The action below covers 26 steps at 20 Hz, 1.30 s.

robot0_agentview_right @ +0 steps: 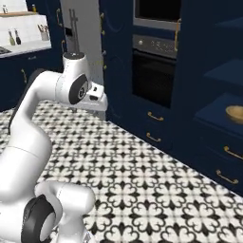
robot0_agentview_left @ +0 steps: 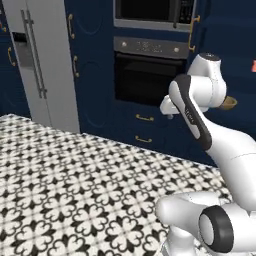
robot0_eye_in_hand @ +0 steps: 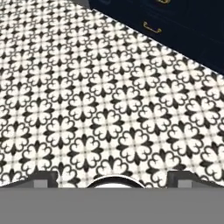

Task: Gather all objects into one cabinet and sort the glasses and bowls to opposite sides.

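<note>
The tall navy cabinet stands open at the right, its shelves showing. A tan wooden bowl rests on the lowest shelf, and in the left base view the bowl peeks out behind my arm. An orange-red sliver, possibly the mug, cuts the right edge one shelf higher. The beige mug and the blue bowl are out of view. My gripper hangs over the tiled floor, well left of the cabinet, pointing down. In the hand view the gripper is open, with only floor between its fingertips.
A built-in oven with a microwave above fills the navy wall ahead, with brass-pulled drawers below. A grey fridge stands at the left. Patterned black-and-white floor stretches between the base and the cabinets.
</note>
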Available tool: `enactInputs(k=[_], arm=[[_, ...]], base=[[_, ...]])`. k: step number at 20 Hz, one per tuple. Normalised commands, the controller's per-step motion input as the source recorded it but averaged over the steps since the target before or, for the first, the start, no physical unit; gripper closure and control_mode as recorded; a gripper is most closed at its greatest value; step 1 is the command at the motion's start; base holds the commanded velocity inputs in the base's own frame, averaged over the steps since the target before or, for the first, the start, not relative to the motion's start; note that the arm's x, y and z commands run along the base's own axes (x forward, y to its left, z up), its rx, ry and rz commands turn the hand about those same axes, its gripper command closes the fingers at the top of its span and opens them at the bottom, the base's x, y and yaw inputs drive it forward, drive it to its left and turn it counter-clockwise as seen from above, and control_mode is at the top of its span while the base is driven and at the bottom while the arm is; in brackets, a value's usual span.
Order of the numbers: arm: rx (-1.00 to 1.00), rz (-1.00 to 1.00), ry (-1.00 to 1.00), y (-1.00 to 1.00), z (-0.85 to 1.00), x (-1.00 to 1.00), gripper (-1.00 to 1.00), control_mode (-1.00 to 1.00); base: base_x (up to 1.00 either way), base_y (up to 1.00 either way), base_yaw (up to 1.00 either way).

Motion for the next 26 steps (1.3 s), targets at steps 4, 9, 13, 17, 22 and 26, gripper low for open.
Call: enactInputs(k=[4, 9, 13, 17, 22, 26], arm=[[0.00, 0.00, 0.00, 0.00, 0.00, 0.00, -1.00, 1.00], [0.00, 0.00, 0.00, 0.00, 0.00, 0.00, -1.00, 1.00], [0.00, 0.00, 0.00, 0.00, 0.00, 0.00, -1.00, 1.00], [0.00, 0.00, 0.00, 0.00, 0.00, 0.00, -1.00, 1.00], [0.00, 0.00, 0.00, 0.00, 0.00, 0.00, -1.00, 1.00], [0.00, 0.00, 0.00, 0.00, 0.00, 0.00, -1.00, 1.00]], base=[[0.09, 0.73, 0.60], [0.01, 0.54, 0.62], [0.01, 0.44, 0.64], [0.08, 0.38, 0.66], [0.14, 0.37, 0.66], [0.15, 0.36, 0.64]])
